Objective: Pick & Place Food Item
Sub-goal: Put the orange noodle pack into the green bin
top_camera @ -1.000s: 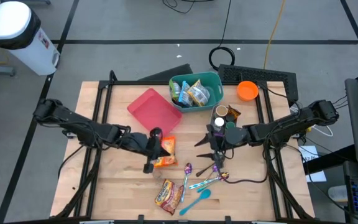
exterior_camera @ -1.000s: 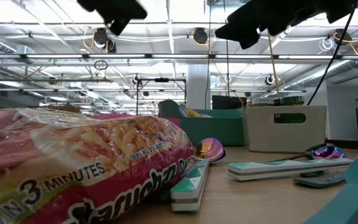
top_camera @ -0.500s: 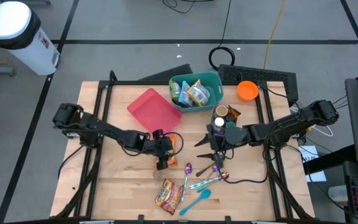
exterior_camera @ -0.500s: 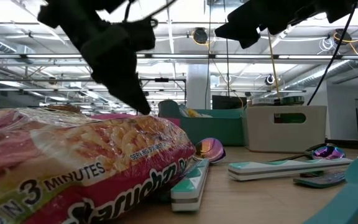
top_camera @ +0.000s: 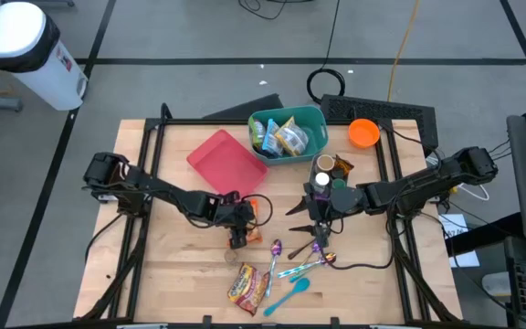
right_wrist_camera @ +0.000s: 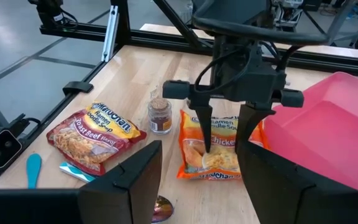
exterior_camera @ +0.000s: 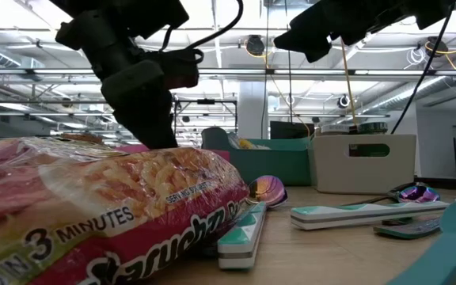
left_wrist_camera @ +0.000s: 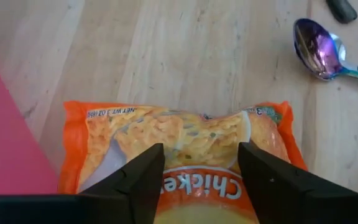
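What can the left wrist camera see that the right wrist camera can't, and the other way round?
Only the left wrist view shows the whole bowl of a shiny purple spoon lying on the wood.

Only the right wrist view shows the roast beef noodle packet, a small spice jar, a teal spoon and the whole left claw, open, coming down over a packet.

Both show the orange chicken noodle packet and the pink tray next to it.

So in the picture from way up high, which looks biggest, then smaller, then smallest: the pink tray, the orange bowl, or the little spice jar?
1. The pink tray, clearly biggest.
2. The orange bowl.
3. The little spice jar, smallest.
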### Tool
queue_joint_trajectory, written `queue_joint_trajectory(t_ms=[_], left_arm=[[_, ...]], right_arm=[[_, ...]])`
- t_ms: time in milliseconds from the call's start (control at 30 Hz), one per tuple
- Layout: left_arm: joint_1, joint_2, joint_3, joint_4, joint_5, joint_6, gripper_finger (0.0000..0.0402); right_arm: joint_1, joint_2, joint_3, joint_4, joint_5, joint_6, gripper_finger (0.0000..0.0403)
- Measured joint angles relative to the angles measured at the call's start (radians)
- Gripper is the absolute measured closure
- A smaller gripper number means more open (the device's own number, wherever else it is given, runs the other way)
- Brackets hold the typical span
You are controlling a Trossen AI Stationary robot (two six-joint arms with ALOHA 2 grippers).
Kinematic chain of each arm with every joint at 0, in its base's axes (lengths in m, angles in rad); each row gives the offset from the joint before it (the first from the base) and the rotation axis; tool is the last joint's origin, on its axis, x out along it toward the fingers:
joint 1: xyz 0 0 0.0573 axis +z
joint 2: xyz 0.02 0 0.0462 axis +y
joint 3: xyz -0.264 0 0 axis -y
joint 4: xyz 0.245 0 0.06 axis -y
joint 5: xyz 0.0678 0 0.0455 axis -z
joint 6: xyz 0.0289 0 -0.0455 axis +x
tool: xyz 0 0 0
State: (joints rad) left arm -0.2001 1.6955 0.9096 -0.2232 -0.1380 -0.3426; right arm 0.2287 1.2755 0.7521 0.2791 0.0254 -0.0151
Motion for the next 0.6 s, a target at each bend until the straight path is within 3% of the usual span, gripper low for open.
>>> queue_joint_trajectory(t_ms=[367, 600], left_arm=[[0.000, 0.000, 0.000, -0.001, 0.024, 0.002, 0.0308], [-0.003, -0.016, -0.001, -0.003, 0.037, 0.107, 0.0394]], right_arm=[[0.000, 0.000, 0.000, 0.000, 0.000, 0.000, 0.0202], [0.000, 0.000, 0.000, 0.000, 0.000, 0.000, 0.0202]])
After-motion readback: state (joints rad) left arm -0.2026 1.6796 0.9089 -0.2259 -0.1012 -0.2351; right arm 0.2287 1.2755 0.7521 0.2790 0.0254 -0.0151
